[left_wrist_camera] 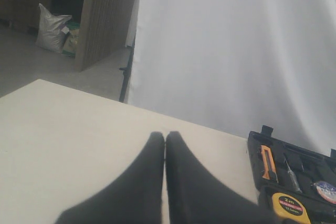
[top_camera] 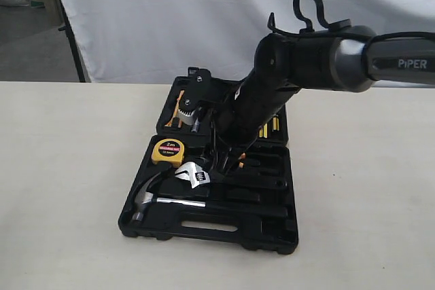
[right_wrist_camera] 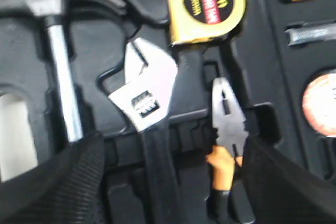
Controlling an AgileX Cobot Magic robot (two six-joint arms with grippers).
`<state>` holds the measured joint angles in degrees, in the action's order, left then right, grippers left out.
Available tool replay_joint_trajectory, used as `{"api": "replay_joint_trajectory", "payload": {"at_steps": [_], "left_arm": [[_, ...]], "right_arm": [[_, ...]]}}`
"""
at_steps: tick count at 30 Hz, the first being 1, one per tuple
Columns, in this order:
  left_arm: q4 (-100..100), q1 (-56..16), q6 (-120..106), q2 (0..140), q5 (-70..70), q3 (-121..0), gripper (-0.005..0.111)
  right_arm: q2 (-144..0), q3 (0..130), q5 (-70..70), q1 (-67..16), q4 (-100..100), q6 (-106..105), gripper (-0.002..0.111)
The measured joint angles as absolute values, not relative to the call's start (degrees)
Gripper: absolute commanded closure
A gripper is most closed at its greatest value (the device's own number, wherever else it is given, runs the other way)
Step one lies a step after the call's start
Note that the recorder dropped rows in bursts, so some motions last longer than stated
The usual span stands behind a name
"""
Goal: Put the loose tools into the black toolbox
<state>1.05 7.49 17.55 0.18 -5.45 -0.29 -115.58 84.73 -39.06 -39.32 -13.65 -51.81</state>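
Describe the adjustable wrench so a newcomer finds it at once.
In the open black toolbox, look at the half holding the yellow tape measure. The wrench lies between the hammer and the orange-handled pliers. Only it has a broad silver jaw with a thumbwheel on a black handle.

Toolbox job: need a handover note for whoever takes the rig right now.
Left gripper: shut, empty, over bare table beside the toolbox.
Right gripper: open over the toolbox, fingers either side of the adjustable wrench handle, holding nothing.
Done: claw hammer and adjustable wrench both lie in the toolbox half with the handle slot, side by side. Whether the wrench is fully seated in its recess cannot be told.
Unclear: a round labelled item in the other half may be the tape roll; too blurred to confirm.
Left: confirm the tape roll, check the wrench seating, lift the right arm clear.
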Motion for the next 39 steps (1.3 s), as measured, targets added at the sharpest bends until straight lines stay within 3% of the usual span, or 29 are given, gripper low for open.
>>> {"api": "replay_joint_trajectory", "payload": {"at_steps": [10, 19, 33, 35, 39], "left_arm": [[1.05, 7.49, 17.55, 0.18, -5.45, -0.29, 0.106], [1.05, 7.49, 17.55, 0.18, -5.45, -0.29, 0.106], [1.05, 7.49, 17.55, 0.18, -5.45, -0.29, 0.106], [1.05, 7.49, 17.55, 0.18, -5.45, -0.29, 0.106], [1.05, 7.49, 17.55, 0.18, -5.45, -0.29, 0.106]], "right_arm": [[-115.58, 84.73, -39.10, -39.32, -12.60, -51.81, 0.064], [-118.19, 84.73, -36.77, -39.32, -11.76, -51.81, 0.037], [-122.09, 84.73, -36.42, -39.32, -11.16, -52.30, 0.043], [-123.08, 84.73, -36.43, -39.32, -11.05, -53.01, 0.048], [-123.56, 84.73, -35.01, -39.32, -10.76, -54.10, 0.076]]}}
